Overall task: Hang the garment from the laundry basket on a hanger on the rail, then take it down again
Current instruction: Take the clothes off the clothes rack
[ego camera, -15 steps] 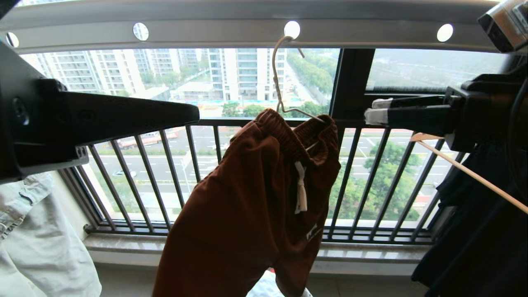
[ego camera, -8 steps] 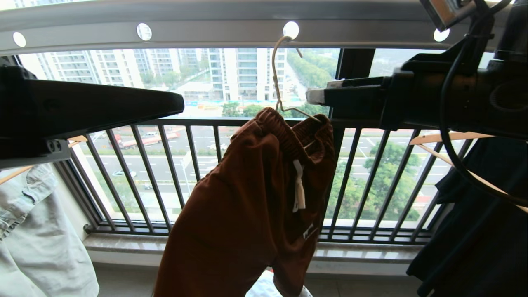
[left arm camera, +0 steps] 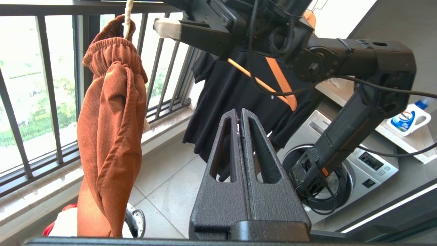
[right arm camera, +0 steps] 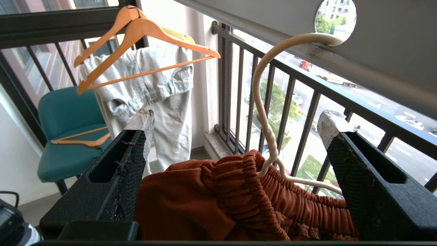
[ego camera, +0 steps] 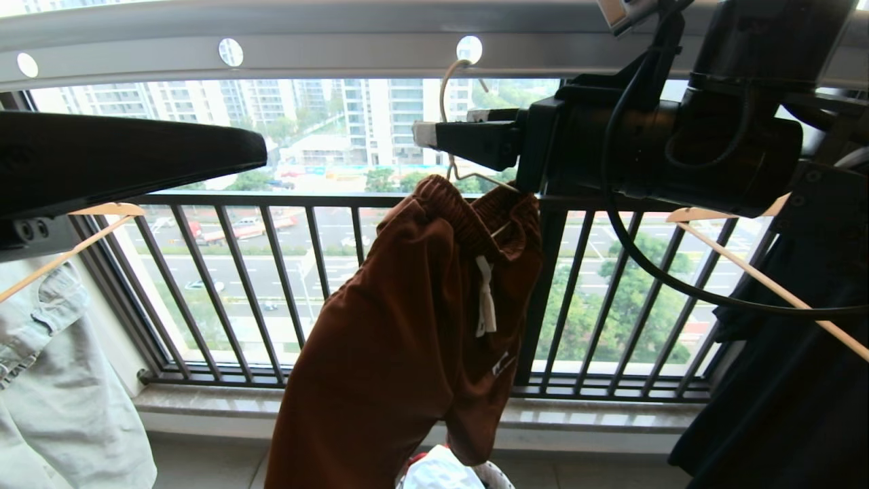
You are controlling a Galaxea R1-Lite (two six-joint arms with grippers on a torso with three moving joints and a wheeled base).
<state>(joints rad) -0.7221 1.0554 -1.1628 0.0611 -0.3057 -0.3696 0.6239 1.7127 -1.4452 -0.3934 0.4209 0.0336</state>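
Overhead, the rail [ego camera: 326,51] runs across the balcony, grey, with round holes. The hanger [ego camera: 445,102] hooks through one hole near 12 o'clock; the shorts [ego camera: 407,326] hang bunched on it, legs reaching down to the basket [ego camera: 499,475] at 6 o'clock. Right gripper [right arm camera: 235,126] sits level with the hook from 2 o'clock, jaws wide apart on either side of it, touching nothing. Left gripper [left arm camera: 240,116] holds at 9 o'clock, fingers pressed together, empty. Room: black balcony railing [ego camera: 271,272], stone sill, pale tiled floor [left arm camera: 170,191]. Pale denim [ego camera: 61,394] on a wooden hanger at 8 o'clock, black garment [ego camera: 781,380] at 4 o'clock, teal chair [right arm camera: 65,136], washing machine [left arm camera: 351,171].
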